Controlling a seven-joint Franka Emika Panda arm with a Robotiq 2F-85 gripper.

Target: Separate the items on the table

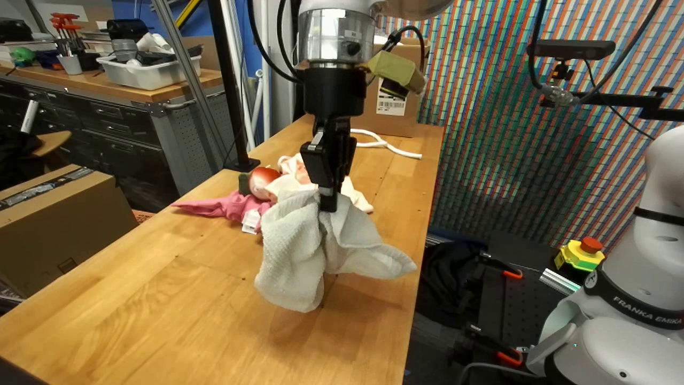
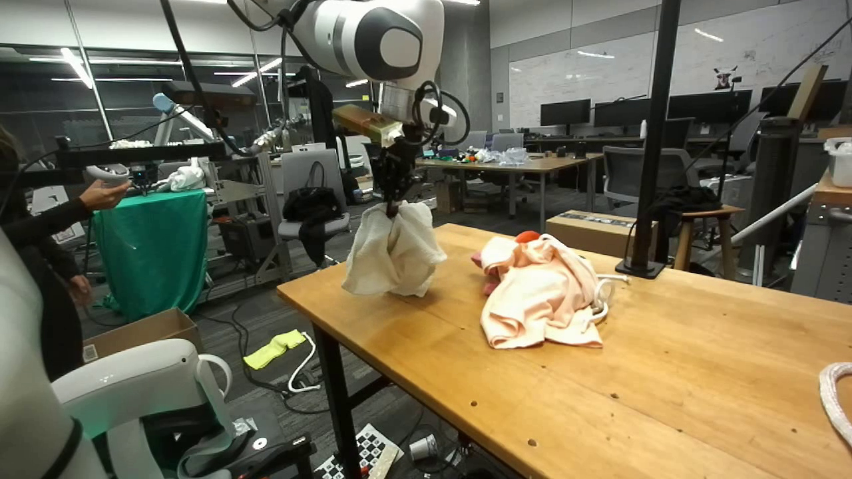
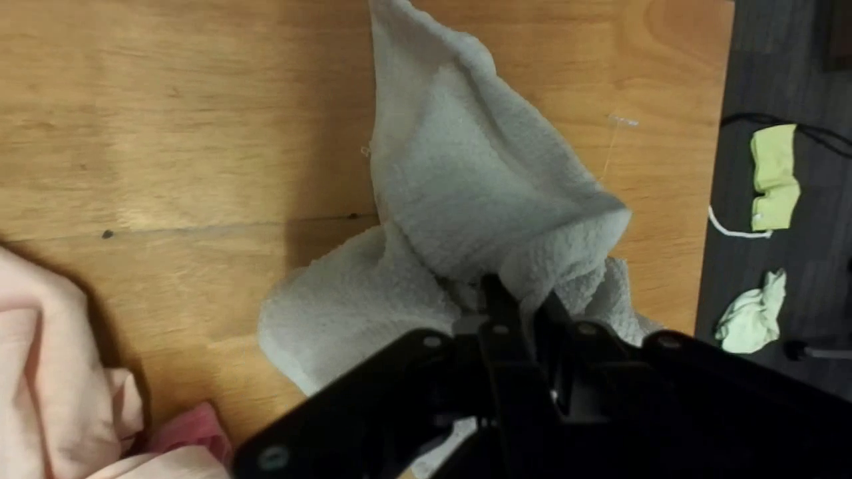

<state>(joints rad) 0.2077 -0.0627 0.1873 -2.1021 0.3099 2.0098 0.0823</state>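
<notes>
Your table (image 1: 160, 305), the long wooden worktop, shows one of its edges close by in the wrist view, and that margin is judged unfit for a set-down. The peach cloth (image 2: 539, 303) lies rumpled on the wood, the largest of the items. The white towel (image 1: 291, 254) hangs in folds over the worktop, apart from the peach cloth, with wood showing between the two in the wrist view; whether its lowest fold brushes the surface cannot be told. Your gripper (image 1: 328, 203) is clenched on the towel, pinching it near the top. The step in hand appears to be setting the towel by itself: you should lower it straight down, well inside the edge, let the bottom folds settle first, then part the jaws fully and rise vertically, since the rough weave may cling. Do not swing over the other cloths; a trailing corner could drag them. The pink cloth (image 1: 230, 207) protrudes beside the peach cloth and is not yet separated. A white rope (image 1: 402, 151) lies farther along the worktop, well apart; a white cord (image 2: 603, 309) touches the peach cloth, and you should establish whether it is attached before pulling. The red ball toy (image 1: 263, 177) sits against the pink cloth, so you should plan to take it singly. A small white tag (image 1: 250, 221) lies at the pink cloth's edge; its attachment cannot be told.
</notes>
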